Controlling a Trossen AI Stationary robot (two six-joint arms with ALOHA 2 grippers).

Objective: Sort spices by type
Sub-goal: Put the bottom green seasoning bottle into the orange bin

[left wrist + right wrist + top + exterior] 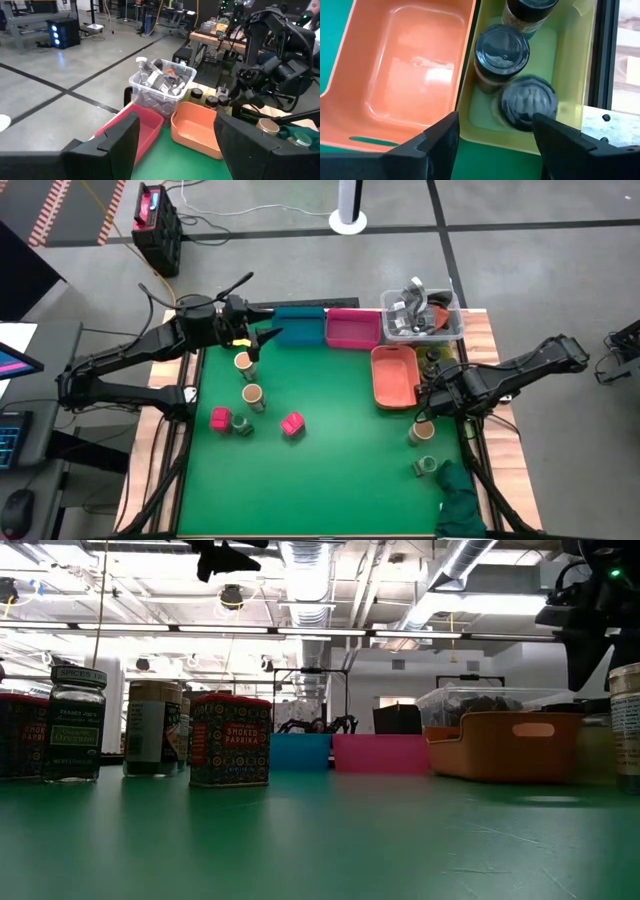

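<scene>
Loose spices stand on the green mat. On its left are tan-topped jars [243, 362] [252, 395], pink-red tins [219, 418] [291, 424] and a green-topped jar [240, 423]. Near its right edge are another tan-topped jar [422, 431] and a green-topped jar [425, 467]. Three dark-lidded jars [501, 50] [527, 102] [527, 7] stand in the yellow bin [580, 75]. My right gripper [492, 150] hovers open over that bin's near end, holding nothing. My left gripper [262, 340] is open in the air beside the blue bin [298, 327], above the far-left jars.
Along the far edge sit the blue bin, a pink bin [352, 329] and a clear tub of metal parts [422, 315]. An empty orange bin [394, 375] lies beside the yellow one. A dark green cloth [460, 500] lies at the near right corner. The mat's middle is bare.
</scene>
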